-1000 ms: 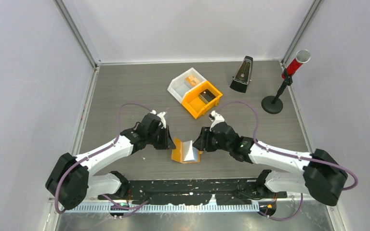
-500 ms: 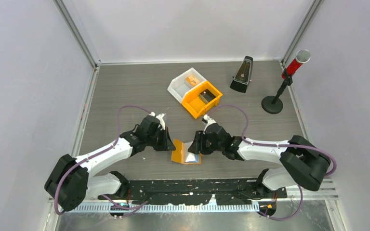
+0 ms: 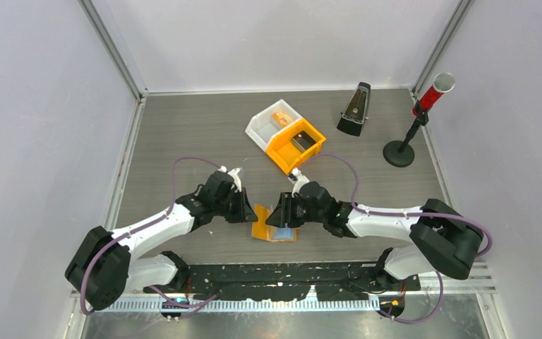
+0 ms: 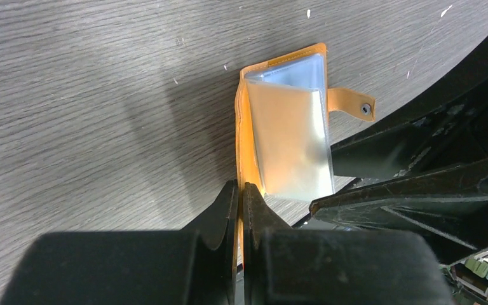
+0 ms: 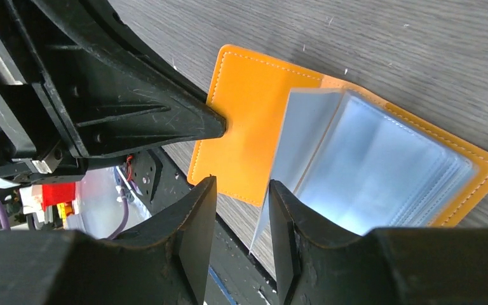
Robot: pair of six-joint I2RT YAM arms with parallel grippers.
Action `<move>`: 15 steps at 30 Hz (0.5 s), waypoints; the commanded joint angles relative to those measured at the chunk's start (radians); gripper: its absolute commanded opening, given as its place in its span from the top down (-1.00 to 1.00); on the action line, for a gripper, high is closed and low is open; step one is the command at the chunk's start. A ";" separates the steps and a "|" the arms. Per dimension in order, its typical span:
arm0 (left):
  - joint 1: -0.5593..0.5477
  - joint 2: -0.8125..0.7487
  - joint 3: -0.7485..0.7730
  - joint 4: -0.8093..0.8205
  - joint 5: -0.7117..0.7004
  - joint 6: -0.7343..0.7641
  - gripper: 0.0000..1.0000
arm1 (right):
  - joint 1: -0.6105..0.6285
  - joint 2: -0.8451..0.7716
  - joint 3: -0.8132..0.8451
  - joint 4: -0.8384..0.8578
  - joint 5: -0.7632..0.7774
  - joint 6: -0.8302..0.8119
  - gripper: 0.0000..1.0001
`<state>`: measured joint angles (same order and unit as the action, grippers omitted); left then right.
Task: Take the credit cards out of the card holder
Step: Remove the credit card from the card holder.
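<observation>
**Right arm closes in on the open card holder**

The card holder (image 3: 262, 229) lies spread open on the worktop (image 3: 183, 134), close to the middle of its near edge, between the two arms. The left gripper (image 4: 239, 202) is clamped tight on the edge of the orange cover and holds that flap up, while the small tab (image 4: 351, 103) pokes out on the far side.

In the past second the right arm has swung in from the right-hand side. The right gripper (image 5: 241, 184), which hung just beside the holder, now stands over the fanned plastic sleeves (image 5: 368, 171). Its jaws are parted, a little narrower than a moment ago. The free edge of the nearest sleeve leaf sits in the gap between them, and they have not yet closed on anything.

The holder itself has barely shifted.

The approach looks finished and the picking about to start. No credit cards can be made out in the silvery sleeves from here, so whether the jaws are lined up on a card or only on a plastic leaf cannot be told. Well back toward the middle of the worktop, the orange bin (image 3: 286, 157) and white bin (image 3: 260, 127) wait side by side. A dark flat thing lies in the orange one.
</observation>
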<state>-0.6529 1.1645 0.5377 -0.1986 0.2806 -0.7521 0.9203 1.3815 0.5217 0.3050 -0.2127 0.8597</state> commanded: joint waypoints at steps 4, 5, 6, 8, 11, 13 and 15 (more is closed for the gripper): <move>-0.005 -0.014 -0.017 0.053 0.014 -0.019 1.00 | 0.007 -0.073 0.040 -0.152 0.123 -0.059 0.02; -0.005 -0.014 -0.019 0.056 0.016 -0.021 1.00 | 0.008 -0.083 0.040 -0.197 0.156 -0.065 -0.04; -0.004 -0.013 -0.021 0.058 0.016 -0.022 1.00 | 0.008 -0.104 0.038 -0.226 0.169 -0.067 -0.07; -0.005 -0.013 -0.024 0.063 0.015 -0.025 1.00 | 0.009 -0.127 0.032 -0.252 0.197 -0.066 -0.13; -0.006 -0.009 -0.024 0.072 0.020 -0.030 1.00 | 0.007 -0.142 0.022 -0.264 0.209 -0.056 -0.19; -0.006 -0.007 -0.024 0.076 0.022 -0.032 1.00 | 0.007 -0.137 0.022 -0.265 0.210 -0.053 -0.20; -0.009 -0.008 -0.026 0.076 0.022 -0.033 1.00 | 0.008 -0.127 0.026 -0.265 0.210 -0.049 -0.20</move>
<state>-0.6533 1.1645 0.5194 -0.1673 0.2878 -0.7799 0.9257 1.2610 0.5247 0.0658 -0.0463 0.8146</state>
